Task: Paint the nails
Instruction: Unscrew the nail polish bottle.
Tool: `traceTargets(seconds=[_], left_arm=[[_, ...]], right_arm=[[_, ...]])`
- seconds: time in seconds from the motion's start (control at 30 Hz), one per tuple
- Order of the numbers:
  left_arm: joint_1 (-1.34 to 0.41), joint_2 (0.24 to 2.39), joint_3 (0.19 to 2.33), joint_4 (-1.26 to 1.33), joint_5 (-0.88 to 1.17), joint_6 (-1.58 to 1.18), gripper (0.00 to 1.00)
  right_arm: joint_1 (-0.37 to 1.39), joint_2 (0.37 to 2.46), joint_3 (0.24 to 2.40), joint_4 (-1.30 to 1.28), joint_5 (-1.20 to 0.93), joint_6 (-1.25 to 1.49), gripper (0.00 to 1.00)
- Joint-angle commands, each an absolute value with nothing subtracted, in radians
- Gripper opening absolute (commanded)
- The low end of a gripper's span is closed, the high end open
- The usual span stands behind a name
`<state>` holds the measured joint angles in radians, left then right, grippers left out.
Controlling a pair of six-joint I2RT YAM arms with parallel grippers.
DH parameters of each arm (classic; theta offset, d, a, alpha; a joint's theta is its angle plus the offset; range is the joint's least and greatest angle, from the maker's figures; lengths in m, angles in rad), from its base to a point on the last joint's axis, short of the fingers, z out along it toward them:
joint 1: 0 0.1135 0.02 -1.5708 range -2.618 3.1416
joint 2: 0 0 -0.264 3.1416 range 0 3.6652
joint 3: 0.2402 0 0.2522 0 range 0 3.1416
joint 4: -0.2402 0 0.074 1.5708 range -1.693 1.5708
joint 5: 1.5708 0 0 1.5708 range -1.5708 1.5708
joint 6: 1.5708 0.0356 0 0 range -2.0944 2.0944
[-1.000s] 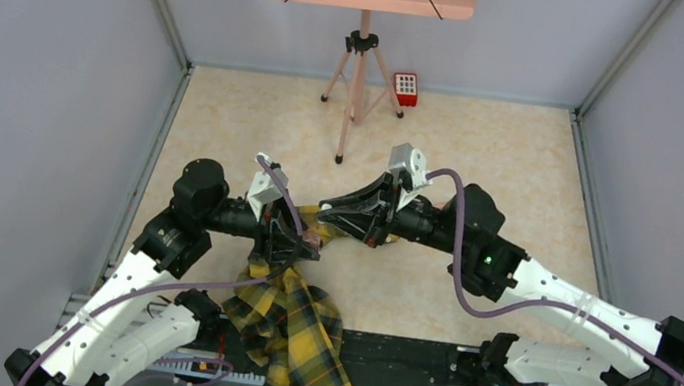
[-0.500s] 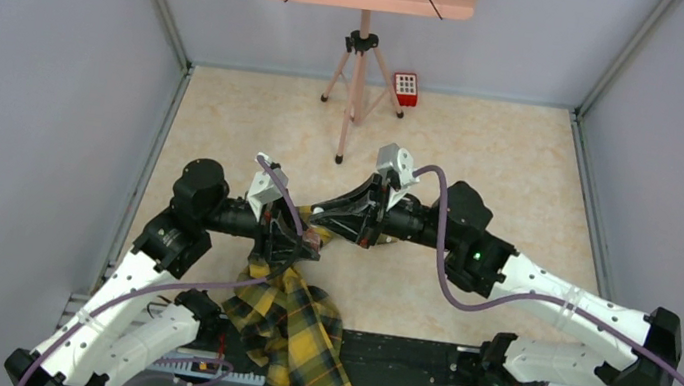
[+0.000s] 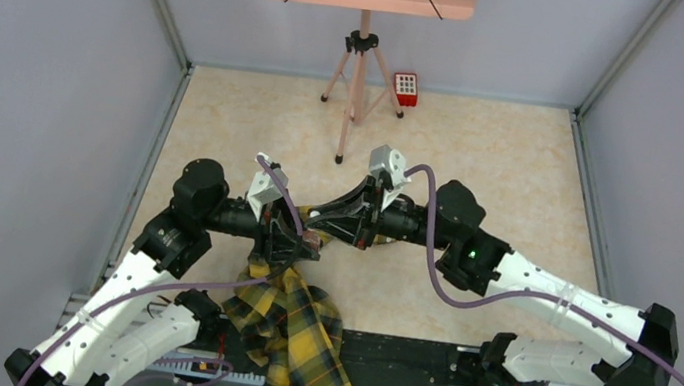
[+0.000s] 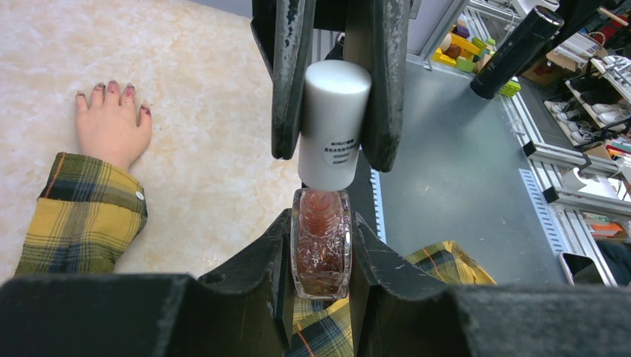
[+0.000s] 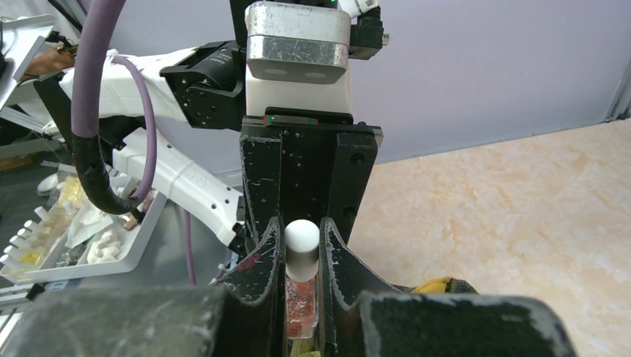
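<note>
One bottle of red polish is held at both ends. My left gripper is clamped on its glass body, and my right gripper is closed tight on the white cap just above. In the left wrist view this pair fills the middle of the frame. The nails, dark red, are at the upper left of that view, well apart from the bottle. They are on a pale hand lying flat on the surface. A plaid sleeve covers its wrist at the left edge.
</note>
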<state>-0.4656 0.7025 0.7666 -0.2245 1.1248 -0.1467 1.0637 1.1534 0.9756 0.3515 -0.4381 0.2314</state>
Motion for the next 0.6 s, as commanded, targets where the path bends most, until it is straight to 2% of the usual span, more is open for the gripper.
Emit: traceTargets(seconds=[0.0, 0.57], left_arm=[[-0.464, 0.692, 0.777, -0.183, 1.130, -0.134, 0.00], [-0.465, 0.687, 0.777, -0.183, 1.130, -0.132, 0.00]], right_arm=[[1.056, 1.153, 1.016, 0.384, -0.462, 0.240, 0.00], [1.054, 1.152, 1.011, 0.446, -0.481, 0.301, 0.00]])
